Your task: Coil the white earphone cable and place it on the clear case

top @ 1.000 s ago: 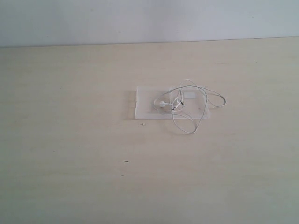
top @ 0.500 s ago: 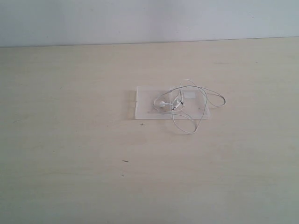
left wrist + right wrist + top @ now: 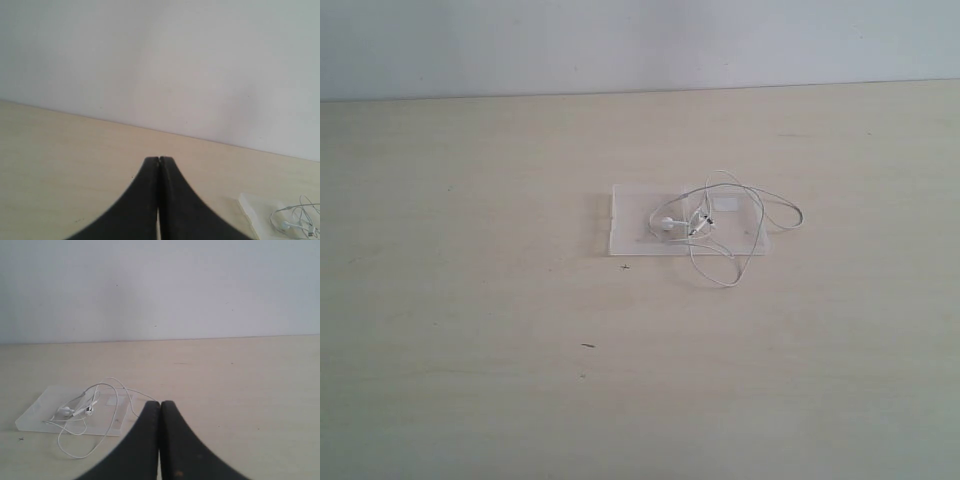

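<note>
The cable [image 3: 700, 224] is laid loosely on the right half of the case [image 3: 632, 228], 2 loops spilling onto the counter [image 3: 470, 300]; both jaws are closed, empty.

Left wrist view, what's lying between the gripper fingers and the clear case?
Nothing but bare table shows between the left gripper and the clear case in the left wrist view.

Clear plastic case [image 3: 630, 222], matt wooden table [image 3: 470, 300]
</note>
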Tool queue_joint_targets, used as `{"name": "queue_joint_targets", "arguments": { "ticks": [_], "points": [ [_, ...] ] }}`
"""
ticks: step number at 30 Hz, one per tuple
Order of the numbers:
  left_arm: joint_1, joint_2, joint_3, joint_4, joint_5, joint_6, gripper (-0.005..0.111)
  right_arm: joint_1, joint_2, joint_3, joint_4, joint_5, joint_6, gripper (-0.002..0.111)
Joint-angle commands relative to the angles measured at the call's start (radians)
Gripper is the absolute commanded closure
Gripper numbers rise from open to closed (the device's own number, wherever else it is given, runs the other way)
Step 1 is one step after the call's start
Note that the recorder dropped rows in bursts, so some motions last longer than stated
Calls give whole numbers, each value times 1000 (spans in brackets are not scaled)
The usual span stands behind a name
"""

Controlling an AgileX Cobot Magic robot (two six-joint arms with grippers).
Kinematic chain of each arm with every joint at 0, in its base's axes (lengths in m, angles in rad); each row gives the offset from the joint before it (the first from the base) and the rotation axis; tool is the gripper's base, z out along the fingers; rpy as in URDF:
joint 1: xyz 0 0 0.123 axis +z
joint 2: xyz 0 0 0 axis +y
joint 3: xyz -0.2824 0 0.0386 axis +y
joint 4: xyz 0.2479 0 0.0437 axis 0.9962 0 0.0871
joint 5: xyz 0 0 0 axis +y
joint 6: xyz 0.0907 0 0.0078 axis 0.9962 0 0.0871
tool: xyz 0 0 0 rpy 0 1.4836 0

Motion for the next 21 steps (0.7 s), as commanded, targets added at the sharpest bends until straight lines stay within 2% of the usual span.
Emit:
{"name": "queue_joint_targets", "arguments": {
  "ticks": [1, 21],
  "points": [
    [2, -6, 0, -9, 5, 4, 107, -6, -5, 3, -4, -1, -7, 108],
    [2, -6, 0, -9, 5, 4, 107, -6, -5, 3, -4, -1, -7, 108]
  ]
}}
